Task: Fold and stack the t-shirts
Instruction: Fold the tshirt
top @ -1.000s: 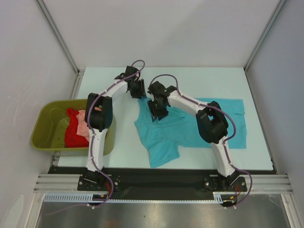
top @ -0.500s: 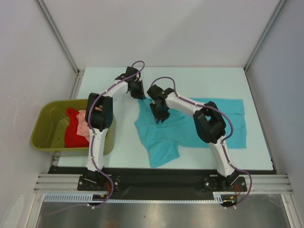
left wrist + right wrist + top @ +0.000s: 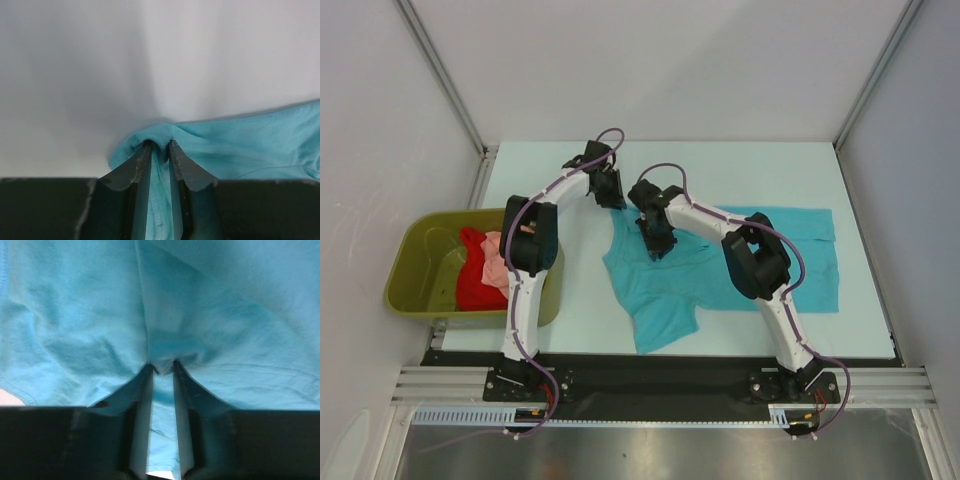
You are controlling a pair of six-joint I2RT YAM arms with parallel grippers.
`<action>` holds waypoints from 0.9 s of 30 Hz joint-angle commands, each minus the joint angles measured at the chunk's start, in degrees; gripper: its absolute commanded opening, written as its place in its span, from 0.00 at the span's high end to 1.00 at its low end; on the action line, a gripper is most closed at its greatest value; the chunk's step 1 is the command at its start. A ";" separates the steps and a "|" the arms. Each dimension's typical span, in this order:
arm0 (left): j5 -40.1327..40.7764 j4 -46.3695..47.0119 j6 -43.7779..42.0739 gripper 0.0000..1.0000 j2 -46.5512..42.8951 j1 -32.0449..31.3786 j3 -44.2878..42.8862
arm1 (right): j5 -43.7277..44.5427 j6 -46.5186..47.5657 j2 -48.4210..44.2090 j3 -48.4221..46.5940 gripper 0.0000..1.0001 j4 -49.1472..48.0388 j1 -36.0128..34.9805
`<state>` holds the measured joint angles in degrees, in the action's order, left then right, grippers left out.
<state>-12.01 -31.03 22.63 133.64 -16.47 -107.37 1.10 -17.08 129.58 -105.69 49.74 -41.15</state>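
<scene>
So the blue shirt (image 3: 720, 270) is lying on the surface (image 3: 770, 170), mostly flat and spread toward the right side, with a rumpled bit poking out toward the near edge. Both arms are reaching over to its left end.

Left pincer (image 3: 613, 195) sits at the shirt's far-left corner. In the wrist view its jaws are nearly together with a little ridge of blue cloth nipped between them, right at the edge of the fabric where it meets bare surface.

Right pincer (image 3: 658, 245) is just beside it, a bit nearer and further in on the shirt. Same deal there: narrow gap, with a fold of blue cloth bunched up at the tips and running down between the fingers. That wrist view is blue fabric nearly wall to wall.

The red shirt (image 3: 472, 285) and pink shirt (image 3: 498, 262) are crumpled together in the green tub (image 3: 410, 290) off the left side of the surface, pink on top toward the right wall.
</scene>
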 commanded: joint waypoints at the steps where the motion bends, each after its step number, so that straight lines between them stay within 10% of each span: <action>1: 0.06 -0.09 0.92 0.75 0.83 0.30 -2.31 | 1.18 -0.50 1.82 -2.50 0.81 0.45 0.01; 14: 0.41 -0.09 0.92 0.81 1.27 0.39 -2.49 | 1.01 2.58 -3.28 -2.16 0.90 3.61 0.45; 19: 0.41 0.00 1.10 0.81 1.44 0.39 -2.58 | -0.49 2.76 -2.49 -2.77 0.76 3.09 1.15; 27: 0.76 -0.09 1.18 0.81 1.01 0.39 -2.14 | -0.58 3.28 -1.78 -4.44 0.96 3.70 1.59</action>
<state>-11.99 -31.05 23.09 134.10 -16.47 -107.92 0.64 -14.70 129.84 -107.53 52.34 -39.83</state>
